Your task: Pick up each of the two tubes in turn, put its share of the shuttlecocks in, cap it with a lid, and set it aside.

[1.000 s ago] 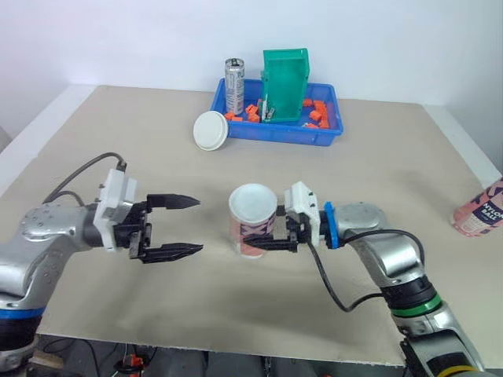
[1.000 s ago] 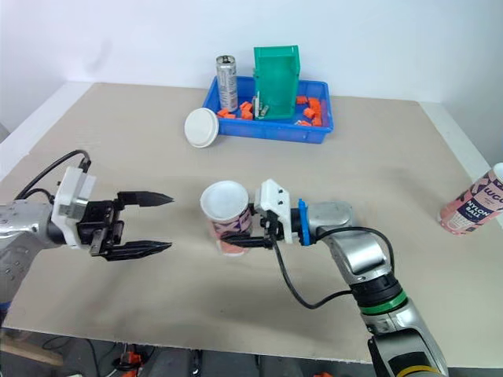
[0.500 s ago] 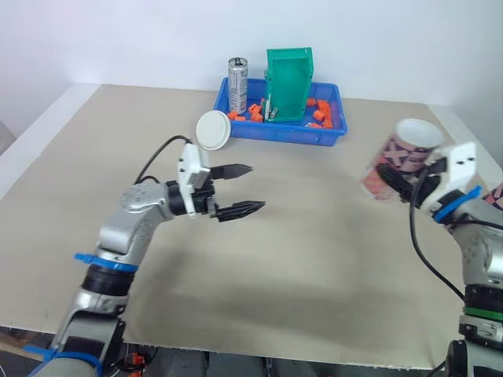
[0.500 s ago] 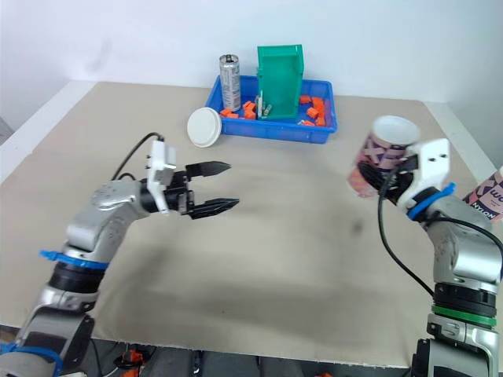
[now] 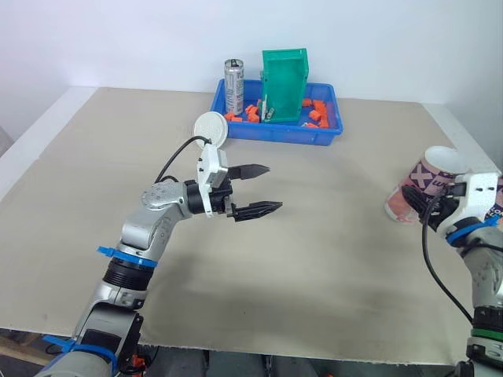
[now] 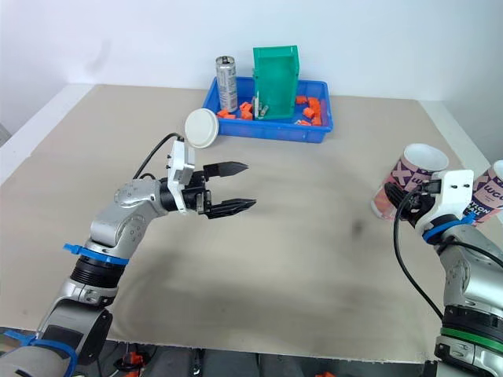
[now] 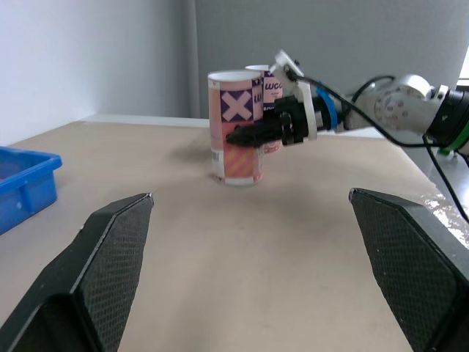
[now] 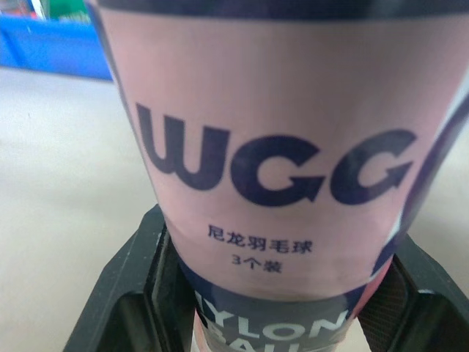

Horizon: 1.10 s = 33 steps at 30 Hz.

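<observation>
A pink, purple-patterned tube (image 5: 420,182) with a white lid on its top stands at the right edge of the table, with my right gripper (image 5: 423,206) shut around its lower half. In the left wrist view this tube (image 7: 236,125) looks upright with its base at the table top. The second pink tube (image 6: 491,188) stands just behind it, further right. A loose white lid (image 5: 211,129) lies in front of the blue tray. My left gripper (image 5: 271,188) hovers open over the table's middle, holding nothing, its fingers (image 7: 110,242) spread wide.
At the back, a blue tray (image 5: 318,137) holds orange pieces, a green bin (image 5: 284,82) and a metal can (image 5: 234,86). The table's right edge runs close to the two tubes.
My right gripper carried the capped tube from the table's middle to the far right and lowered it beside the other tube. My left gripper reached forward toward the middle, still open.
</observation>
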Each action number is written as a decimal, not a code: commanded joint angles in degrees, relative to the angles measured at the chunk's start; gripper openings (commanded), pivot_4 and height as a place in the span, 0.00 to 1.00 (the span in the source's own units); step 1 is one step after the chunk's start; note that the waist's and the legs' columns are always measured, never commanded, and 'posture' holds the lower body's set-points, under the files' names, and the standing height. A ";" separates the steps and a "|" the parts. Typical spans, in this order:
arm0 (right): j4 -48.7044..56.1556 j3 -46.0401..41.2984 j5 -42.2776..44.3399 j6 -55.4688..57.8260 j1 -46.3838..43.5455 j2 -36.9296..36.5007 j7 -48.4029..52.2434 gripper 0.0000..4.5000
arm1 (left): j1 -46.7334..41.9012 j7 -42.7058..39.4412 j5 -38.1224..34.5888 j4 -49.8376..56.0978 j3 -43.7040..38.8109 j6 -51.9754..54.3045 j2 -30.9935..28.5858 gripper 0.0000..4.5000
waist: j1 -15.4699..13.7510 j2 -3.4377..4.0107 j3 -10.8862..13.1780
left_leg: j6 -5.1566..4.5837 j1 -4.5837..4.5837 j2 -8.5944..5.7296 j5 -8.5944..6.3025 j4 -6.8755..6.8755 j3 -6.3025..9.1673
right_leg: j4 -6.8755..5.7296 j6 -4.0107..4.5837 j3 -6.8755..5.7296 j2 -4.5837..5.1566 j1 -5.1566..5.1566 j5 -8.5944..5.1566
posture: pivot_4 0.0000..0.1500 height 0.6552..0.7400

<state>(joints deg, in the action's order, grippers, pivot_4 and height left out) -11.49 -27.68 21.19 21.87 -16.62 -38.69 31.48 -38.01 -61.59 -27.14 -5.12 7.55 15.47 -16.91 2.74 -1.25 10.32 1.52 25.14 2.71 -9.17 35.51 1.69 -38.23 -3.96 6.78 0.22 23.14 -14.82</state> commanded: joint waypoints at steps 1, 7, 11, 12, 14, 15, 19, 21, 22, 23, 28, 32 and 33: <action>-1.52 -0.34 -0.01 -0.27 -0.21 -1.40 0.39 0.69 | -1.74 0.21 0.38 0.65 -0.54 -0.89 0.20 1.00 | -0.01 0.00 0.00 | -0.01 -0.01 0.00 0.01 0.00 0.01 | 0.00 -0.01 0.00 0.00 -0.01 0.01 | 1.00 0.95; -3.03 1.23 -1.09 -0.75 0.74 -2.82 1.91 0.98 | -1.73 0.34 0.77 0.84 -0.85 -0.99 0.31 1.00 | -0.01 0.04 -0.02 | -0.06 -0.02 -0.01 0.05 0.01 0.00 | 0.00 -0.05 0.02 0.00 -0.03 0.06 | 1.00 0.95; -0.76 1.57 -0.21 -0.11 2.44 -3.53 4.17 0.98 | -1.48 0.07 0.23 1.31 -1.28 -0.33 -0.07 1.00 | -0.01 0.05 -0.02 | -0.06 -0.02 -0.01 0.05 0.00 0.00 | 0.00 -0.05 0.02 0.00 -0.03 0.05 | 1.00 0.95; -0.17 1.51 -0.06 -0.11 2.81 -3.69 4.60 0.98 | -1.43 -0.02 0.13 1.41 -1.34 -0.20 -0.17 1.00 | -0.01 0.05 -0.02 | -0.06 -0.01 -0.01 0.05 0.00 0.00 | 0.00 -0.05 0.03 0.00 -0.03 0.05 | 1.00 0.95; 0.05 1.40 -0.65 0.34 3.83 -5.05 5.27 0.98 | -1.37 -0.11 0.16 1.60 -1.50 0.07 -0.62 1.00 | -0.02 0.06 -0.03 | -0.06 -0.01 -0.01 0.05 0.01 0.00 | 0.00 -0.06 0.03 0.00 -0.03 0.05 | 1.00 0.95; 0.08 1.25 -0.59 1.08 4.32 -5.66 5.73 0.98 | -1.31 -0.10 0.18 1.68 -1.69 0.19 -0.93 1.00 | -0.01 0.06 -0.03 | -0.06 -0.01 -0.03 0.05 0.01 0.00 | 0.00 -0.06 0.03 0.01 -0.03 0.05 | 1.00 0.95; 1.37 0.11 -0.10 1.84 7.27 -8.09 7.59 0.98 | -0.25 -0.44 0.38 2.07 -2.39 0.25 -2.88 1.00 | -0.01 0.07 -0.03 | -0.06 -0.02 -0.02 0.05 0.01 0.00 | 0.00 -0.06 0.03 0.00 -0.03 0.05 | 1.00 0.95; 2.50 -0.68 0.11 2.03 9.15 -9.07 8.25 0.98 | 0.57 -0.46 -0.36 2.49 -3.16 0.98 -3.94 1.00 | -0.01 0.07 -0.04 | -0.06 -0.04 -0.02 0.05 0.00 0.00 | 0.00 -0.06 0.03 0.00 -0.03 0.04 | 1.00 0.95; 2.89 -0.95 0.38 2.25 9.72 -9.33 8.53 0.98 | 0.86 -0.39 -0.53 2.71 -3.38 1.30 -4.31 1.00 | -0.01 0.08 -0.04 | -0.06 -0.03 -0.02 0.05 0.00 0.00 | 0.00 -0.06 0.03 0.00 -0.03 0.04 | 1.00 0.95; 4.26 -1.45 0.91 2.57 11.18 -9.73 9.46 0.98 | 1.44 0.21 -0.33 3.04 -3.58 2.19 -5.10 1.00 | 0.02 0.08 -0.04 | -0.06 -0.03 -0.02 0.05 0.00 0.00 | 0.00 -0.06 0.03 0.01 -0.03 0.03 | 1.00 0.95; 18.24 -3.50 5.48 5.55 19.04 -9.74 13.81 0.98 | 6.67 1.65 -2.58 7.22 -6.64 7.97 -10.10 1.00 | 0.11 0.16 -0.07 | -0.06 -0.05 0.02 0.04 -0.04 0.01 | 0.00 -0.03 0.03 -0.01 -0.02 -0.01 | 1.00 0.95; 31.42 -1.76 10.91 9.18 20.40 -7.90 13.32 0.98 | 11.81 3.57 -3.79 11.18 -9.61 11.17 -13.87 1.00 | 0.46 0.24 -0.10 | -0.06 -0.09 0.06 0.05 -0.04 0.00 | -0.02 0.00 0.02 -0.03 -0.01 0.03 | 1.00 0.95; 34.02 0.12 11.41 9.84 20.06 -7.30 12.74 0.98 | 13.06 5.05 -3.76 12.01 -10.56 12.07 -14.49 1.00 | 0.33 0.23 -0.10 | -0.07 -0.09 0.06 0.06 -0.03 0.01 | -0.02 0.00 0.00 -0.02 -0.01 0.07 | 1.00 0.95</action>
<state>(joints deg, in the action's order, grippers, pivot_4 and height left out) 17.00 -28.92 30.35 30.60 4.09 -46.58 44.85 -25.57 -58.66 -29.90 3.37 -0.43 26.48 -30.39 3.07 -1.02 10.22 1.44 25.06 2.78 -9.09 35.51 1.72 -38.25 -3.94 6.74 0.21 23.09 -14.75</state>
